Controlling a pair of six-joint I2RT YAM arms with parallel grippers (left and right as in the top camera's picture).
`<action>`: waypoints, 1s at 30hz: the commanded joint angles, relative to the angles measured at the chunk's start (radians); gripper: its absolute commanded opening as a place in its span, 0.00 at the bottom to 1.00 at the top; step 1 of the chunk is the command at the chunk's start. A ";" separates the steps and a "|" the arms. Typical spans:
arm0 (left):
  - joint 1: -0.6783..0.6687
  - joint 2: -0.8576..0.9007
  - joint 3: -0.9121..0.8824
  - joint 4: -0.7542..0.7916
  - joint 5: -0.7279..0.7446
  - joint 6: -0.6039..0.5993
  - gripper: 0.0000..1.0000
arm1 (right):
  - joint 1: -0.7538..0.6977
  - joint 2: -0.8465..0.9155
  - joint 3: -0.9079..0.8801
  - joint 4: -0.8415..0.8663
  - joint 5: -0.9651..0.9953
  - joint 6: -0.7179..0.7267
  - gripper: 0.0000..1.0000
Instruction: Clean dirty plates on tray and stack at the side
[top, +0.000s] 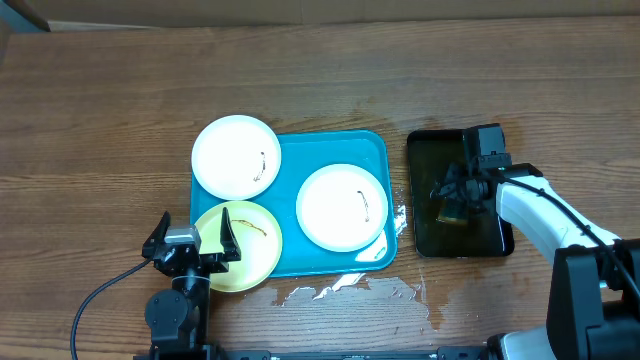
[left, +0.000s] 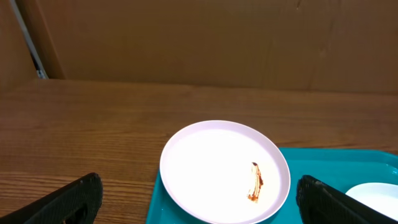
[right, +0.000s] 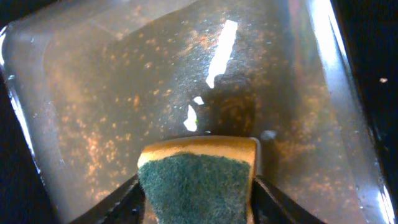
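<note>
- Turquoise plastic tray (top: 330, 148) lies mid-way along a brown wooden table (top: 100, 120), its long sides running left to right.
- At the tray's far left corner sits a white plate (top: 236, 157). It overhangs the rim onto the table and has a thin dark smear near its right edge.
- Inside the tray's right half, a second white plate (top: 342, 207) lies flat, also marked with a thin dark smear.
- At the tray's near left corner rests a yellow plate (top: 250, 250). It overhangs the rim toward the robot and has a faint dark streak.
- Over that same near left corner hovers the left gripper (top: 193, 232), jaws spread wide and holding nothing. One finger is above the yellow plate, the other above bare table.
- Just right of the tray, with a narrow gap between, lies a smaller black tray (top: 430, 220) with a wet, brown-speckled floor.
- Above the black tray, the right gripper (right: 198, 199) has its jaws clamped on a sponge (right: 198, 183), yellow with a green scouring face.
- Along the tray's near edge, toward its right corner, a wet patch (top: 350, 290) glistens on the wood.
</note>
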 joint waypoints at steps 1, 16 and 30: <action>-0.006 -0.010 -0.003 0.000 -0.003 0.019 1.00 | 0.004 0.002 -0.005 0.006 0.031 -0.006 0.49; -0.006 -0.010 -0.003 0.000 -0.003 0.018 1.00 | 0.005 0.002 -0.045 0.040 0.020 -0.006 0.58; -0.006 -0.010 -0.003 0.000 -0.003 0.019 1.00 | 0.005 -0.018 0.109 -0.129 0.019 -0.006 0.68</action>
